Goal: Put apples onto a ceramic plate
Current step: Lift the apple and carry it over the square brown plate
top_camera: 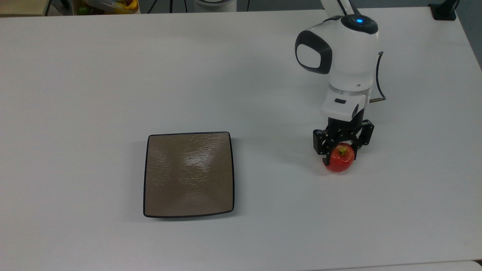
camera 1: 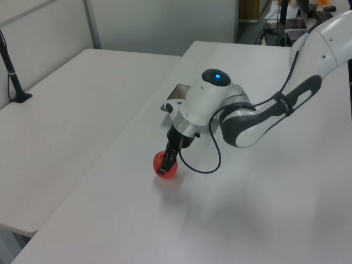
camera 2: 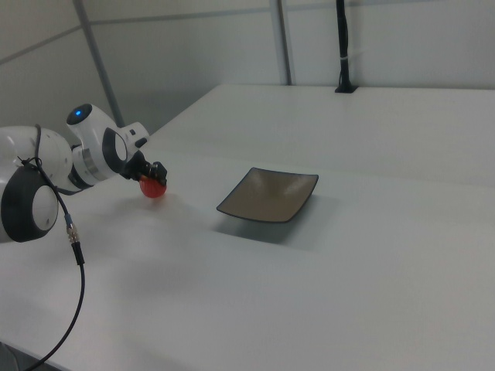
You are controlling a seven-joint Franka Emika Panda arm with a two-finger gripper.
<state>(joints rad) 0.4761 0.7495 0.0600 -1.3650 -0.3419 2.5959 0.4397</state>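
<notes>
- Apple [top_camera: 339, 160]: small, glossy red, yellow-green patch round the stem; we see it on the white table [top_camera: 94, 75], toward the top view's right, stem facing up.
- Gripper [top_camera: 342, 151]: pointing down over the apple, black fingers [top_camera: 324, 145] on either side of it; we read the jaws as closed on the fruit, both pressed against its flanks.
- We can't tell whether the apple's underside touches the table or sits just above it.
- Left view: apple [camera 1: 165, 165] under the gripper [camera 1: 166, 165], one dark finger running down across its front.
- Right view: apple [camera 2: 153, 188] at the gripper [camera 2: 155, 179] tip, low over the table surface.
- Ceramic plate [top_camera: 188, 174]: square, taupe-brown, rippled glossy face, thin black rim, rounded corners; flat on the table, well apart from the apple, to the top view's left of it. We see nothing on it.
- Right view: plate [camera 2: 269, 195] to the right view's right of the apple.
- Left view: plate corner [camera 1: 174, 97] pokes out behind the arm's wrist.
- Arm [top_camera: 344, 60]: white with black joint caps, blue light on top; black cable [top_camera: 379, 81] looping beside the wrist.
</notes>
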